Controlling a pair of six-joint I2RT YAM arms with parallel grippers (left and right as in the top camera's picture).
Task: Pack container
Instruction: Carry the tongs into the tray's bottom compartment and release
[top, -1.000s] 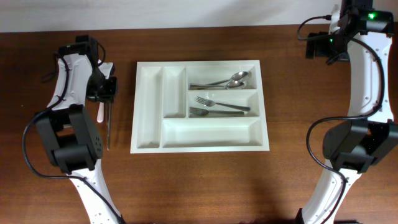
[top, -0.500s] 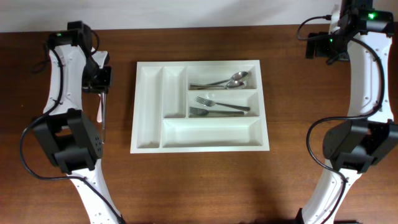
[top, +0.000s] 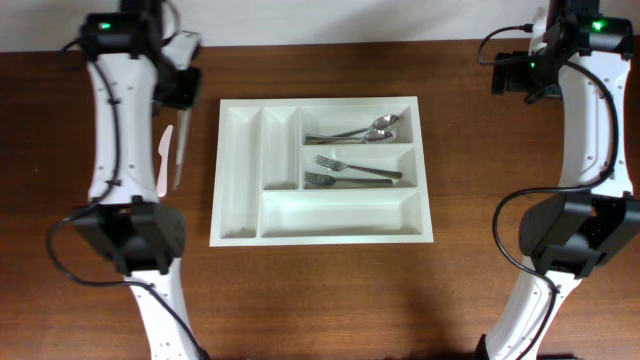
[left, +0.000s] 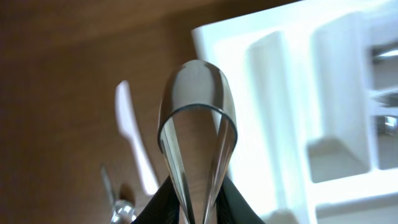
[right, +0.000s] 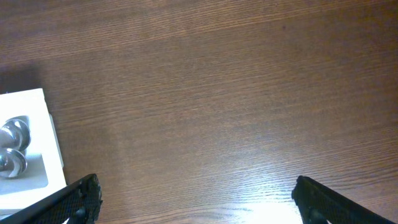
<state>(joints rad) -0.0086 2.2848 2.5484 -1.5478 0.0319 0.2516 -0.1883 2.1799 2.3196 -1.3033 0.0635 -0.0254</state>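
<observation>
The white cutlery tray (top: 320, 238) sits mid-table. Two spoons (top: 365, 131) lie in its top right compartment and two forks (top: 350, 172) in the one below. My left gripper (top: 183, 90) is at the far left, just off the tray's top left corner, shut on a metal spoon (top: 179, 155) that hangs toward the front. In the left wrist view the spoon (left: 198, 106) sticks out from the jaws (left: 198, 202) above the tray's left edge (left: 214, 50). My right gripper (top: 520, 75) is open and empty at the far right; its fingers (right: 196, 199) are spread over bare wood.
A white plastic knife (top: 163, 160) lies on the table left of the tray and also shows in the left wrist view (left: 135, 149). The tray's two long left compartments and its wide front compartment hold nothing. The tray's corner with the spoon bowls (right: 15, 155) shows in the right wrist view.
My left arm has swung toward the back and right, carrying the metal spoon up off the table toward the tray's left edge. The right arm has not moved.
</observation>
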